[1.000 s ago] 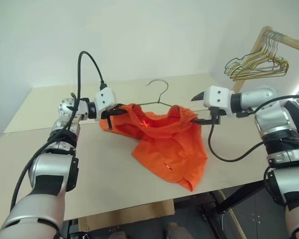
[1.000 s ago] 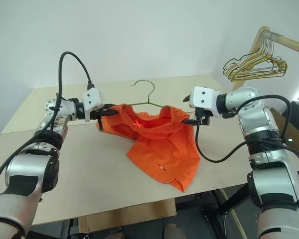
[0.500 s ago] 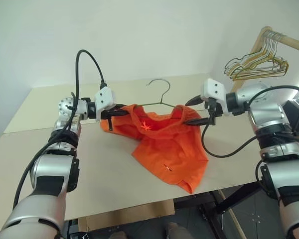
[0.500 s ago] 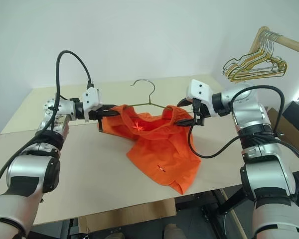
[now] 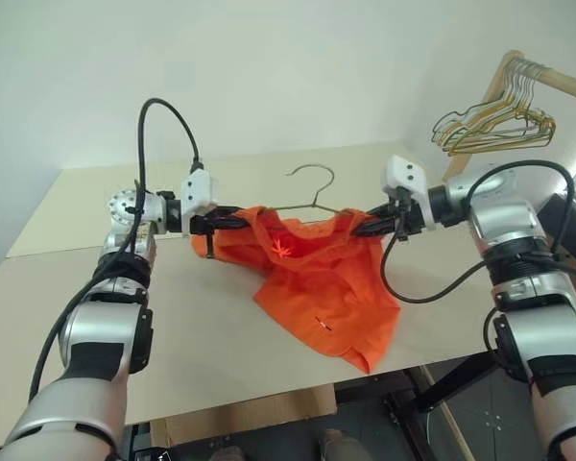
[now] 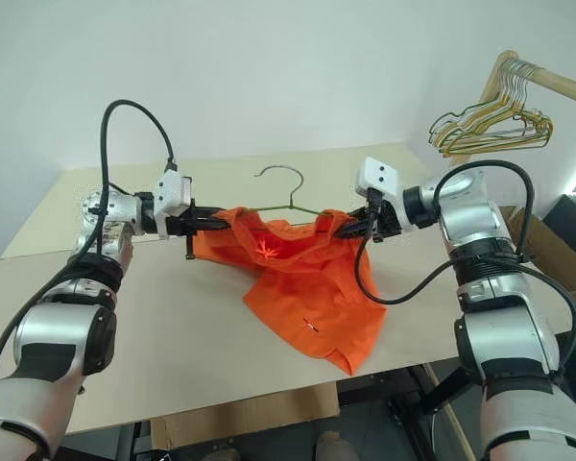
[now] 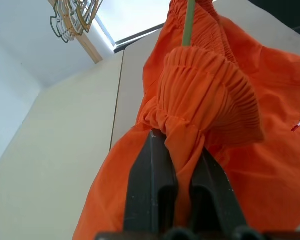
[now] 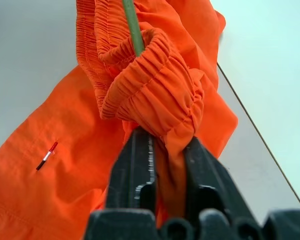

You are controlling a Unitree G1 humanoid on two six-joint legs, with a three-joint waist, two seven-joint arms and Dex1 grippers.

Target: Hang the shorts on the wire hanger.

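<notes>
Now bright orange soft fabric shorts [image 5: 322, 279] strung between both arms above pale table [image 5: 202, 336], waistband gathered along thin green wire hanger [image 5: 312, 192], lower leg draped on table toward near edge. Right end effector [image 5: 365, 227], spread half second ago, now pinching right waistband end. Left end effector [image 5: 232, 222] pressed on left waistband end. Likely means both ends secured, ready to stretch waistband across hanger. Bunch of gold and silver hangers [image 5: 494, 125] on wooden rail far right, well apart; nothing blocking.
</notes>
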